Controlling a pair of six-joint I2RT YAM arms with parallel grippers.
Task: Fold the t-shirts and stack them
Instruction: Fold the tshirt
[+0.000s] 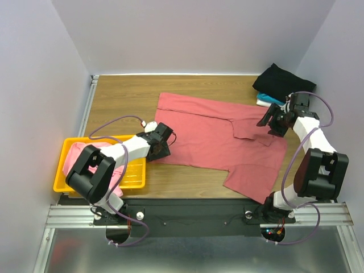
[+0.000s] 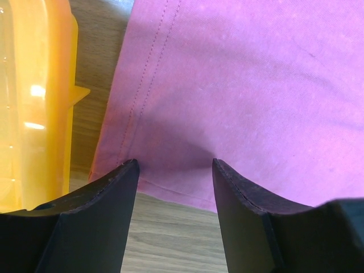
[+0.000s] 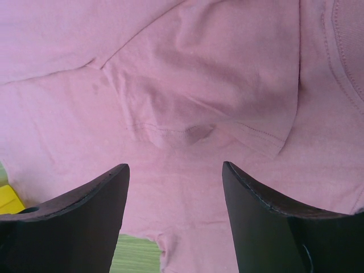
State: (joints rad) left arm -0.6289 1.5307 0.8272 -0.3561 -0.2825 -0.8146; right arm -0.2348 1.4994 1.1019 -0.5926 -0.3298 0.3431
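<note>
Cloth is spread across the middle of the overhead view: the red shirt [image 1: 216, 136] is laid flat on the wooden desk [image 1: 122, 96], with its hem toward the left and a sleeve reaching the lower right.

The left end effector [image 2: 175, 162] is released, with its fingers held apart. It is positioned at the lower-left hem corner of the red shirt. In the left wrist view the stitched hem is seen between and just beyond the fingers. Contact with the cloth cannot be confirmed.

The right end effector [image 3: 176, 165] is likewise released, its fingers spread. It is positioned over the right part of the red shirt, where a creased fold of cloth is seen ahead of the fingers. Contact cannot be confirmed here either.

The pink shirt [image 1: 74, 156] is bundled in the yellow basket [image 1: 133, 173] at the lower left, just beside the red shirt's hem.

The black shirt [image 1: 282, 83] is noted folded at the upper right, resting on a blue and white item [image 1: 266, 100] too small to identify.
</note>
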